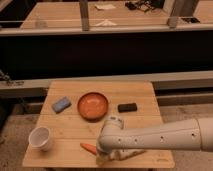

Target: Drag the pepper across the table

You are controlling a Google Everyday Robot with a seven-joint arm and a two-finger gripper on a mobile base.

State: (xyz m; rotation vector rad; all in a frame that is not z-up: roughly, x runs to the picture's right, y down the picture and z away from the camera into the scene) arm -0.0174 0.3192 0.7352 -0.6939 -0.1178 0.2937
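- A slim, glossy orange pepper (88,148), tapered like a small carrot, lies flat near the front edge of the table, left of centre.
- The pepper's right end meets the gripper (103,156), which sits low over the table's front edge. From this angle I cannot tell how far the gripper is open, or whether it has hold of the pepper.
- The gripper hangs from a rounded white wrist on a thick, smooth white arm (160,137). The arm has small dark holes along it and reaches in from the right across the table's front.
- The small rectangular table (142,95) has a pale wooden top made of planks running side to side.
- A round, shallow orange bowl (93,105) with a matte inside sits near the middle of the table, behind the pepper.
- A white cup (40,137), open end up, stands at the front left, well apart from the pepper.
- A soft-looking blue block (61,104) lies at an angle left of the bowl.
- A small black rectangular block (127,107) lies right of the bowl.
- Beyond the table, a dark rail and a long wooden counter (60,12) cross the view.
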